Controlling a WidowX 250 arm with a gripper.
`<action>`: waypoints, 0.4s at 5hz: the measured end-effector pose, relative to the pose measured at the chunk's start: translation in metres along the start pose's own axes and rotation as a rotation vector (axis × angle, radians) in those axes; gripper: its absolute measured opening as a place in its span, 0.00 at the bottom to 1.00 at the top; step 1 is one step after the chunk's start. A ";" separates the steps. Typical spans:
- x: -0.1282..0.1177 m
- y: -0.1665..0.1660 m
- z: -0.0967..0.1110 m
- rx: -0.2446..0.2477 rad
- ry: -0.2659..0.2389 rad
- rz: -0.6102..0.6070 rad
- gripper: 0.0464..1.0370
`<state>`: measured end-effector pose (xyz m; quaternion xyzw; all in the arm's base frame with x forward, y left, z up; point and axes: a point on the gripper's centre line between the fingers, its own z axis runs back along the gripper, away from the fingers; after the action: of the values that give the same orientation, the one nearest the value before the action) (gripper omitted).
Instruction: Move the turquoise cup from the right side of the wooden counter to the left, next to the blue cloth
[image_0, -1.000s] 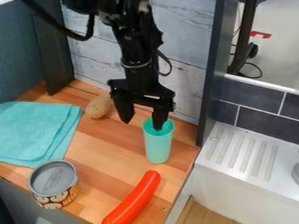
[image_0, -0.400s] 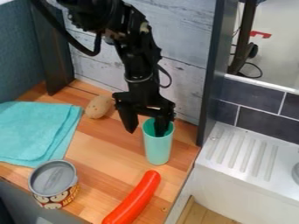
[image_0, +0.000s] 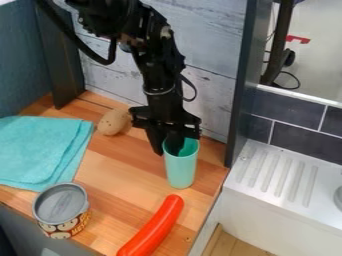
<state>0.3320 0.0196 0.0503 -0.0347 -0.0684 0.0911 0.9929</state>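
Note:
The black gripper (image_0: 166, 147) hangs at the upright turquoise cup (image_0: 181, 170), its fingers closed on the left wall of the rim. One finger is down inside the cup's mouth, and the other lies against the outside. In front of the cup lies a red sausage-shaped toy (image_0: 154, 226), slanting toward the front of the wooden counter (image_0: 120, 170). Behind and left of the gripper rests a brown potato-like object (image_0: 113, 122).
A turquoise cloth (image_0: 41, 150) lies flat at the left. An open-looking can (image_0: 61, 210) stands at the counter's front left. To the right are a dark upright panel (image_0: 242, 90) and a white sink with a ridged drainboard (image_0: 277, 172).
The gripper has come down, one finger deeper into the cup. Its fingers, spread apart earlier, have come together at the cup's left rim. The cup looks unmoved.

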 end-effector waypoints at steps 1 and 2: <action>0.000 0.003 0.000 -0.030 0.002 0.009 0.09; -0.003 0.010 0.009 -0.044 -0.007 0.015 0.04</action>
<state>0.3257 0.0291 0.0577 -0.0566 -0.0738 0.0971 0.9909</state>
